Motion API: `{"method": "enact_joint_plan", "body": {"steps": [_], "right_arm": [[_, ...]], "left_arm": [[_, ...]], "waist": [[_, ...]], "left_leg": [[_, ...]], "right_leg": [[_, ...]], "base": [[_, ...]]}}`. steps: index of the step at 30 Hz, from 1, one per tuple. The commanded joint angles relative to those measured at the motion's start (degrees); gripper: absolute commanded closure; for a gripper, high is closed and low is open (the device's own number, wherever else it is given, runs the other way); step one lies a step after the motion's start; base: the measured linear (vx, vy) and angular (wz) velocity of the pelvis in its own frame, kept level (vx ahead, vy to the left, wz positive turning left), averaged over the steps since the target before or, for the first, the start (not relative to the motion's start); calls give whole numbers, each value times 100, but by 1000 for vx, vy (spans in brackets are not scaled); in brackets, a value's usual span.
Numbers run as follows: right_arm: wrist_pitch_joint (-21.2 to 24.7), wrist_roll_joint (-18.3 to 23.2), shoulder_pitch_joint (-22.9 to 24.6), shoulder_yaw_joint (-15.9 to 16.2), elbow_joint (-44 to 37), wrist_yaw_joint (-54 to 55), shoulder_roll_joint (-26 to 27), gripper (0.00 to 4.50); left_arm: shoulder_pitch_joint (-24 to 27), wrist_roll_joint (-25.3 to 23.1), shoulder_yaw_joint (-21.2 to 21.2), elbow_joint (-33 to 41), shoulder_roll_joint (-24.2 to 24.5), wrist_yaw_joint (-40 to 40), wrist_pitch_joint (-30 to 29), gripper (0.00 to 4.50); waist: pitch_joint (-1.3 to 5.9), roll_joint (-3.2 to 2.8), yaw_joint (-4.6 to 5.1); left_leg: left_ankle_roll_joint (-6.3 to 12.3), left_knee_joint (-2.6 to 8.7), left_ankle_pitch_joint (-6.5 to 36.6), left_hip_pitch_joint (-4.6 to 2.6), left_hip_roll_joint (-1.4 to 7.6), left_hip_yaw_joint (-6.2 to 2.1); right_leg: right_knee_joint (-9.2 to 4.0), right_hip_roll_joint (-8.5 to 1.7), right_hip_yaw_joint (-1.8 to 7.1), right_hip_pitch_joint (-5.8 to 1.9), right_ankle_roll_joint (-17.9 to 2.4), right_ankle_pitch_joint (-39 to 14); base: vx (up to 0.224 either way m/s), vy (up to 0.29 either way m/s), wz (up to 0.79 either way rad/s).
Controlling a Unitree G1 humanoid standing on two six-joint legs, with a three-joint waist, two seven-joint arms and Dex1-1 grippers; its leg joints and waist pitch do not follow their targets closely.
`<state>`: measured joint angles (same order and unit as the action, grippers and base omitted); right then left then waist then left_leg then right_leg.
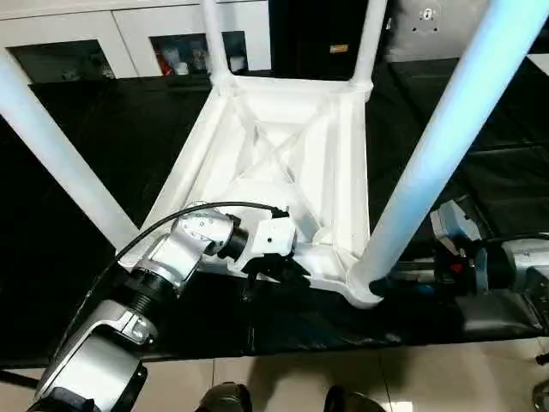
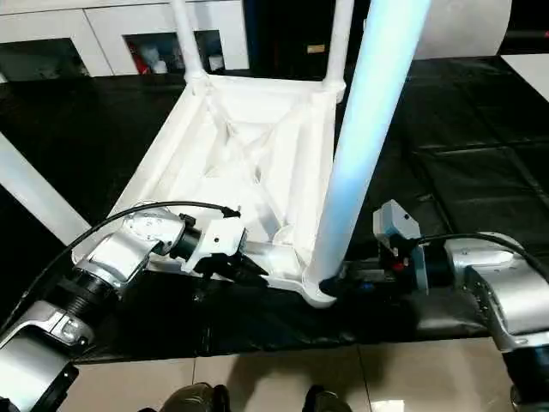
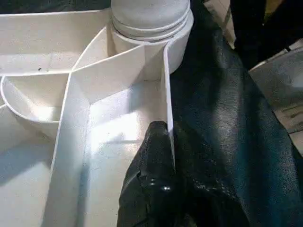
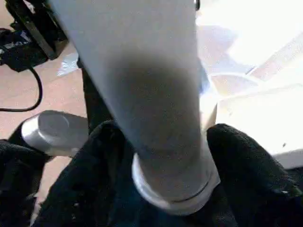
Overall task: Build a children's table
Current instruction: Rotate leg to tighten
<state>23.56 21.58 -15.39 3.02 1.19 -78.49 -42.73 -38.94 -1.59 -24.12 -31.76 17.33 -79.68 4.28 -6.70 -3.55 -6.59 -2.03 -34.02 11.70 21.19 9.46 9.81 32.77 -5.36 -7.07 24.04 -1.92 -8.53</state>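
At the near edge of the black-covered worktable [image 1: 103, 137], the children's table [image 1: 283, 163] was seen lying upside down, its ribbed underside facing up and its legs rising from the round corner sockets. The left gripper [image 1: 279, 268] was set at the near rim of the square top, its black fingers [image 3: 154, 179] pressed together on the thin upright wall of that rim, one finger inside the wall and the rest outside against the black cover. Just beyond those fingers, along the same wall, the near right corner socket [image 3: 151, 33] was seen with a leg seated in it. The right gripper [image 2: 347, 279] was held level at that same corner from the other side, its two fingers [image 4: 246, 165] spread to either side of the base of the near right leg [image 1: 446, 146], where the tube met the socket; whether the fingers actually pressed the tube could not be told. That leg rose steeply toward the camera. The near left leg [image 1: 60, 154] slanted up and away on the left. Farther off, the two far legs [image 1: 214, 39] stood in the far corners, and behind the worktable white cabinets [image 1: 129, 34] were visible.
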Motion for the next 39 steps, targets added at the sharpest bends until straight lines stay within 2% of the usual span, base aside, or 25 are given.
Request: {"method": "enact_joint_plan", "body": {"steps": [1, 2, 7, 11, 13, 14, 15, 16, 17, 18, 19, 20, 21, 22, 23, 24, 25, 27, 28, 29, 30, 32, 36, 37, 39], "right_arm": [[-75, -37, -62, 91, -4, -3, 23, 181], [-106, -42, -65, 100, 3, 2, 32, 205], [-100, 18, -64, 133, 5, -55, 29, 232], [-7, 110, 48, 142, -113, -73, 47, 247], [246, 333, 120, 32, -302, 124, 190, 249], [587, 447, 156, -56, -472, 530, 377, 250], [672, 459, 164, -73, -515, 657, 432, 250], [810, 441, 172, -94, -579, 923, 539, 250], [871, 279, 174, -101, -625, 1360, 719, 250], [898, 82, 168, -91, -652, 1734, 866, 250], [905, 32, 167, -88, -660, 1828, 903, 250], [1018, -203, 138, -99, -659, 2355, 1141, 251], [1211, -417, 79, -150, -633, 2948, 1432, 251], [1354, -554, 33, -193, -614, 3356, 1635, 252], [1487, -636, -6, -243, -599, 3662, 1796, 252], [1647, -769, -57, -323, -586, 4110, 2045, 252], [1752, -855, -89, -376, -579, 4402, 2209, 255], [1991, -956, -160, -540, -545, 5007, 2554, 256], [2036, -949, -207, -647, -505, 5312, 2747, 256], [1963, -970, -241, -711, -459, 5534, 2878, 256], [1708, -931, -265, -736, -410, 5676, 3011, 256], [1613, -888, -247, -774, -470, 5666, 3114, 201], [1778, -797, -171, -848, -717, 5519, 3105, 177], [1763, -767, -127, -845, -751, 5371, 2988, 153], [1665, -705, -39, -854, -759, 5037, 2715, 141]], "left_arm": [[-115, -5, -188, 67, -61, -250, 164, 450], [-113, -6, -191, 63, -65, -246, 176, 450], [-130, -7, -190, 4, -74, -238, 226, 450], [-116, 14, -149, 4, -82, -204, 146, 450], [-120, 2, -90, 25, -140, 0, -90, 450], [-120, 7, 14, 47, -262, 325, -394, 450], [-117, 13, 47, 58, -301, 423, -494, 450], [-111, 30, 112, 80, -380, 614, -693, 450], [-98, 34, 181, 114, -490, 883, -929, 450], [-73, 22, 226, 157, -575, 1095, -1090, 450], [-66, 18, 237, 169, -596, 1149, -1130, 450], [-25, -17, 287, 220, -716, 1442, -1296, 450], [17, -66, 328, 274, -853, 1746, -1475, 450], [44, -100, 354, 311, -947, 1950, -1602, 450], [62, -124, 372, 338, -1018, 2095, -1701, 450], [75, -157, 406, 374, -1134, 2300, -1835, 450], [82, -179, 430, 397, -1211, 2433, -1919, 450], [61, -213, 534, 387, -1415, 2828, -2129, 450], [46, -240, 566, 372, -1522, 3014, -2206, 450], [36, -272, 574, 355, -1602, 3153, -2231, 450], [34, -291, 555, 339, -1713, 3276, -2233, 450], [62, -290, 526, 398, -1785, 3303, -2239, 450], [116, -318, 438, 567, -1707, 3187, -2200, 450], [134, -306, 408, 599, -1642, 3080, -2148, 450], [155, -325, 386, 596, -1521, 2965, -1997, 450]], "waist": [[459, 180, 33], [455, 179, 35], [451, 191, 38], [440, 164, 35], [435, 174, 40], [428, 175, 41], [391, 141, 54], [395, 159, 68], [367, 159, 82], [316, 160, 120], [316, 160, 120], [310, 177, 181], [266, 191, 249], [255, 179, 291], [253, 170, 332], [259, 184, 418], [260, 176, 472], [281, 153, 548], [286, 129, 555], [283, 122, 583], [295, 120, 589], [300, 119, 588], [307, 120, 566], [330, 139, 562], [349, 133, 508]], "left_leg": [[1000, 329, 317, -14, 385, -116], [998, 330, 328, -12, 387, -116], [1013, 325, 311, -4, 369, -114], [1011, 327, 330, -7, 374, -120], [1010, 332, 334, -8, 377, -120], [999, 339, 332, -8, 381, -119], [924, 357, 446, -4, 375, -126], [867, 360, 501, -6, 359, -124], [729, 381, 657, -26, 334, -124], [580, 402, 850, -45, 319, -123], [580, 402, 850, -45, 319, -123], [435, 417, 1028, -50, 289, -139], [382, 441, 1074, 4, 275, -164], [319, 452, 1103, 2, 287, -173], [281, 448, 1174, -24, 267, -175], [234, 431, 1235, -15, 231, -194], [274, 439, 1197, -4, 227, -195], [341, 449, 1166, -16, 247, -194], [370, 451, 1134, -24, 252, -192], [391, 461, 1131, -16, 279, -192], [423, 458, 1105, -23, 280, -185], [514, 458, 1039, -13, 288, -177], [684, 460, 846, 4, 303, -161], [700, 451, 795, 2, 302, -155], [849, 426, 533, 13, 295, -142]], "right_leg": [[-361, -427, 357, -393, -1072, -1704], [-363, -426, 357, -391, -1070, -1714], [-359, -418, 357, -395, -1039, -1695], [-367, -420, 354, -391, -1031, -1726], [-368, -412, 358, -393, -1043, -1697], [-371, -409, 360, -394, -1041, -1718], [-410, -397, 347, -382, -1005, -1883], [-417, -402, 340, -393, -972, -1988], [-474, -405, 325, -386, -861, -2372], [-528, -404, 321, -355, -742, -2771], [-528, -404, 321, -355, -742, -2771], [-583, -413, 302, -368, -552, -3129], [-593, -404, 280, -384, -423, -3292], [-596, -392, 286, -371, -396, -3337], [-634, -392, 261, -340, -349, -3473], [-655, -402, 234, -379, -247, -3609], [-674, -395, 242, -368, -211, -3548], [-671, -387, 252, -358, -280, -3271], [-662, -388, 260, -350, -337, -3145], [-646, -378, 271, -329, -433, -2931], [-631, -387, 284, -341, -482, -2764], [-597, -395, 302, -352, -587, -2512], [-541, -404, 334, -380, -780, -2116], [-534, -405, 338, -390, -803, -2048], [-487, -405, 350, -410, -877, -1685]], "base": [[0, 0, 0], [0, 0, 0], [0, 0, 0], [0, 0, 0], [0, 0, 0], [0, 0, 0], [0, 0, 0], [0, 0, 0], [0, 0, 0], [0, 0, 0], [0, 0, 0], [0, 0, 0], [0, 0, 0], [0, 0, 0], [0, 0, 0], [0, 0, 0], [0, 0, 0], [0, 0, 0], [0, 0, 0], [0, 0, 0], [0, 0, 0], [0, 0, 0], [0, 0, 0], [0, 0, 0], [0, 0, 0]]}}
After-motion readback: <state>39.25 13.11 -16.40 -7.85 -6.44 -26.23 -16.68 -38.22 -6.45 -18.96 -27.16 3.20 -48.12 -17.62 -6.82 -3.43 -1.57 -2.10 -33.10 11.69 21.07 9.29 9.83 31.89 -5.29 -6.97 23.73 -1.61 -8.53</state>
